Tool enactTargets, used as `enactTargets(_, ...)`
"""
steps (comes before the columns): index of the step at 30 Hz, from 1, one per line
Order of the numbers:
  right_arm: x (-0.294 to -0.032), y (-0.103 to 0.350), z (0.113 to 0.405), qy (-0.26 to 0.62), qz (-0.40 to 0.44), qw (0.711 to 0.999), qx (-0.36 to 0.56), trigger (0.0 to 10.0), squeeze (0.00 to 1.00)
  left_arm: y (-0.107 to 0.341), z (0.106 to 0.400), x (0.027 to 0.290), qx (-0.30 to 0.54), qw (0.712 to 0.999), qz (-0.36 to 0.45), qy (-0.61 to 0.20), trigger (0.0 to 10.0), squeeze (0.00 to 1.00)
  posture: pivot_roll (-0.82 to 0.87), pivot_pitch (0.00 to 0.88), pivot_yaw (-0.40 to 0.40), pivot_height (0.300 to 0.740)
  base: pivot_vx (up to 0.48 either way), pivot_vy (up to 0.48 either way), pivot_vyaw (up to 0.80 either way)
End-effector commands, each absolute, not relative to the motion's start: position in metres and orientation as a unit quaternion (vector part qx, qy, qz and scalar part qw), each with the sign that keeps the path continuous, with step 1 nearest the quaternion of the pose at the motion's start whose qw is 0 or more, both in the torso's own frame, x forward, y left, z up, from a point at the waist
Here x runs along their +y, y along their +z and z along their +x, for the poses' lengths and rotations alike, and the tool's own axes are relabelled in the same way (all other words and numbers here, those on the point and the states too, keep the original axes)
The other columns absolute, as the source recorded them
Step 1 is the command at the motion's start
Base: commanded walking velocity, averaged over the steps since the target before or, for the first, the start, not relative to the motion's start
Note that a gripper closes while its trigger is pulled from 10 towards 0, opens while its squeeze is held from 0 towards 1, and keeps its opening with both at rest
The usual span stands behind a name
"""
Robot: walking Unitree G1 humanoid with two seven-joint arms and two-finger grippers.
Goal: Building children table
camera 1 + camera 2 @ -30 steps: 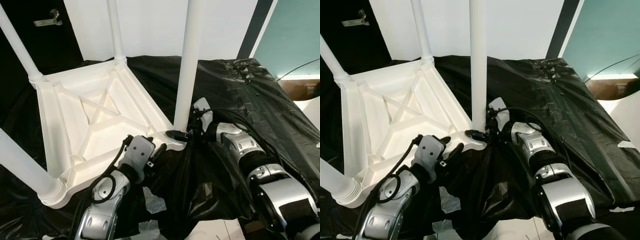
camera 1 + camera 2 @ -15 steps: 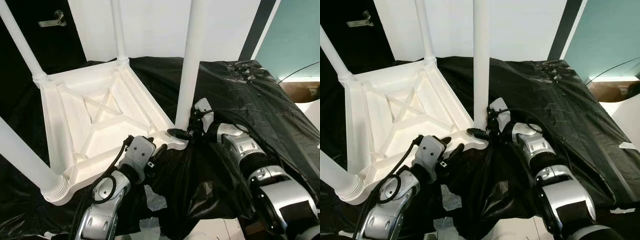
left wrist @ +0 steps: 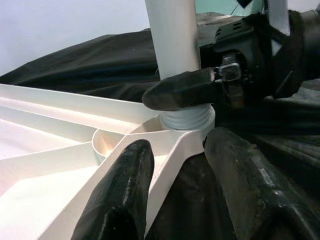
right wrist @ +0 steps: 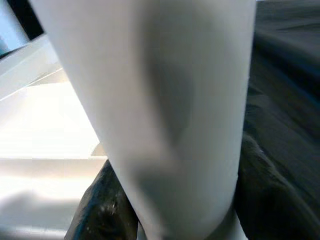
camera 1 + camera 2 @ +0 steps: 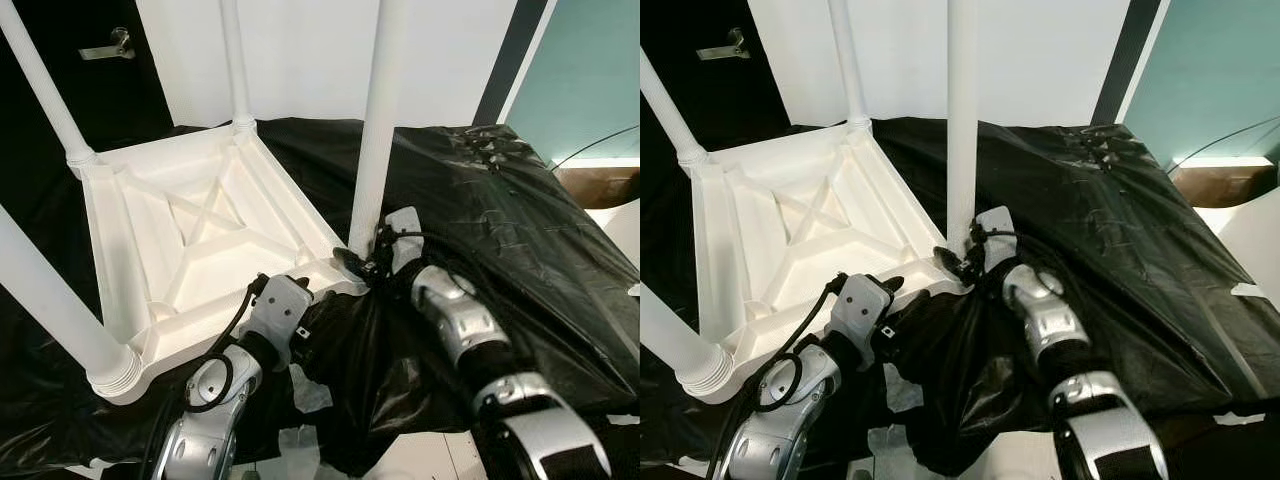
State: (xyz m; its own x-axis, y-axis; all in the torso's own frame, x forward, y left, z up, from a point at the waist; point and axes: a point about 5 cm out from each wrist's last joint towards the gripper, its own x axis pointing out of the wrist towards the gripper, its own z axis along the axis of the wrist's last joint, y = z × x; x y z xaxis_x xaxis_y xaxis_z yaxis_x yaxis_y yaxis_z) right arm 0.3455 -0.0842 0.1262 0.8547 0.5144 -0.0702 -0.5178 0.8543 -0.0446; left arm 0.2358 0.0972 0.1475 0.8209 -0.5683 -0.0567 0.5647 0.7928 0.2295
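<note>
The white children's table [image 5: 100,250] lies upside down on a black plastic sheet [image 5: 480,200], its legs pointing up. My right gripper [image 5: 358,265] is shut around the base of the near right leg [image 5: 378,130]; one black finger [image 3: 175,92] crosses the leg just above its threaded collar. In the right wrist view the leg [image 4: 165,100] stands very close, with a finger [image 4: 102,210] beside it. My left gripper [image 3: 177,142] straddles the table's rim [image 3: 172,150] at that same corner, one finger on each side, open around it.
The sheet covers the work table's top and bunches up under both arms. A black door with a metal handle [image 5: 105,45] is at the back left, beside a white wall. A teal panel [image 5: 590,70] and a brown box [image 5: 600,180] stand at the right.
My right forearm has swung in closer to the leg and its wrist has turned at the leg's base. The left gripper stays on the rim. The camera has shifted slightly.
</note>
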Motion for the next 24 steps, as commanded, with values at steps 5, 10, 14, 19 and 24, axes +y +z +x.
enactTargets(5,-0.082,0.101,0.335,0.193,-0.036,0.977,0.086,0.0,0.0,0.146,0.236,0.098,-0.003,0.956,0.114,-0.271,10.0,0.0,0.14,0.047,-0.069,0.74,0.0,0.0,0.0)
enactTargets(10,-0.06,0.102,0.326,0.173,0.023,0.98,0.097,0.0,0.0,0.146,0.237,0.096,-0.003,0.956,0.112,-0.273,10.0,0.0,0.13,0.047,-0.071,0.74,0.0,0.0,0.0)
enactTargets(14,-0.056,0.107,0.323,0.18,0.033,0.979,0.091,0.0,0.0,0.146,0.237,0.095,-0.004,0.955,0.113,-0.274,10.0,0.0,0.13,0.049,-0.07,0.74,0.0,0.0,0.0)
enactTargets(19,-0.057,0.112,0.32,0.173,0.035,0.981,0.085,10.0,0.0,0.147,0.237,0.096,-0.004,0.955,0.114,-0.273,10.0,0.0,0.13,0.051,-0.071,0.74,0.0,0.0,0.0)
enactTargets(24,-0.062,0.118,0.321,0.165,0.024,0.983,0.073,10.0,0.28,0.147,0.238,0.097,-0.004,0.955,0.115,-0.274,10.0,0.0,0.13,0.05,-0.071,0.74,0.0,0.0,0.0)
